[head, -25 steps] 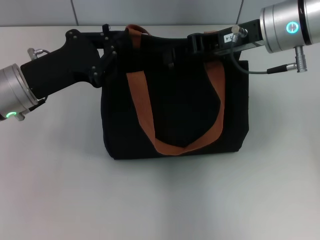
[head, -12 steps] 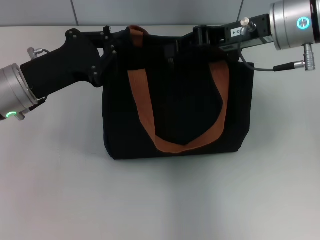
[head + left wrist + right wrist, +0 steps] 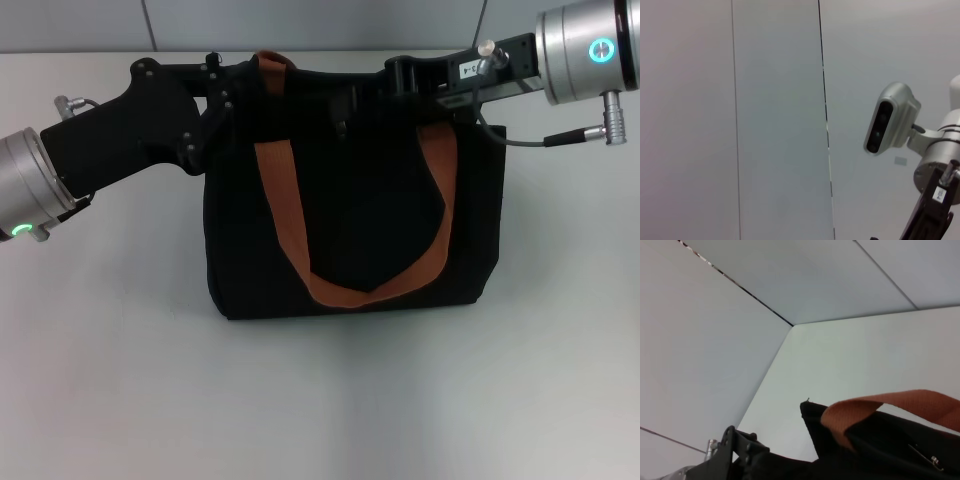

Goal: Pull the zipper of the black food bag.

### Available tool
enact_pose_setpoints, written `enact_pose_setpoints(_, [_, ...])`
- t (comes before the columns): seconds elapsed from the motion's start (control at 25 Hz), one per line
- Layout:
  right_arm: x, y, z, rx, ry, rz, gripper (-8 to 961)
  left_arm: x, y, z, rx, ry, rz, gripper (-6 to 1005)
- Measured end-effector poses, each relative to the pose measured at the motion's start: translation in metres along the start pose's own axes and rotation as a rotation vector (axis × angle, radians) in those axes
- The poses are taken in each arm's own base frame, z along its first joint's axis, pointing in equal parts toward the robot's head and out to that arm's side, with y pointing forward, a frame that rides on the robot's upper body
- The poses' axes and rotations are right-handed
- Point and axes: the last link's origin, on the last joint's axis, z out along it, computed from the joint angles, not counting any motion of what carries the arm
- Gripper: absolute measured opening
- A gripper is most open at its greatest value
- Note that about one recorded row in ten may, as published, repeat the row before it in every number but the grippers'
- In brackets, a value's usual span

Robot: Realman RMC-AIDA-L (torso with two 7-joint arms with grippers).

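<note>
Bag: the boxy black fabric food bag (image 3: 350, 210) with brown-orange strap handles (image 3: 290, 215) stands upright on the pale worktop (image 3: 320, 400), a little toward 12 o'clock from its middle.
Zipper: you can just make out a small dark tab (image 3: 342, 126) hanging at the bag's top edge, about 12 o'clock on the bag; a silver glint near the rim in the right wrist view (image 3: 935, 460) may be the pull.
Left gripper: the left gripper (image 3: 225, 85) sits at the bag's 10 o'clock corner, against the top edge beside the strap; you cannot tell its opening, black on black.
Right gripper: the right gripper (image 3: 395, 75) reaches in at the bag's 1 o'clock along the top edge; whether it is pinching the pull cannot be told.
Risk: if the left side's hold is weak, the soft bag could slide or fold with the pull instead of the slider running; a shallow pinch could slip off the tab.
Views: only the head view shows both arms on the bag; the left wrist view shows just wall and the right arm's camera (image 3: 890, 117); the right wrist view alone shows the rim close up.
</note>
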Motion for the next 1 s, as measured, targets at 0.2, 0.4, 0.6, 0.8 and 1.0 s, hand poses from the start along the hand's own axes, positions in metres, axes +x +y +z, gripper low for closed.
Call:
enact_pose_setpoints(0.2, [0.000,-0.002,0.009,0.016,0.007,-0.003,184,0.001,0.001,0.000,-0.006,0.005,0.001,24])
enact_pose_setpoints(0.4, [0.001,0.001,0.020,0.066,0.035,-0.056,167,0.001,0.002,-0.002,-0.006,0.011,-0.001,24])
enact_pose_setpoints(0.6, [-0.001,0.004,0.017,0.070,0.021,-0.070,89,0.002,0.002,-0.003,-0.003,0.018,0.000,24])
enact_pose_setpoints(0.8, [-0.004,0.007,0.007,0.110,-0.009,-0.096,87,0.002,0.002,-0.004,-0.004,0.019,0.000,24])
enact_pose_setpoints(1.0, [-0.005,0.009,-0.003,0.148,-0.033,-0.114,85,0.003,0.002,-0.004,-0.009,0.024,0.002,24])
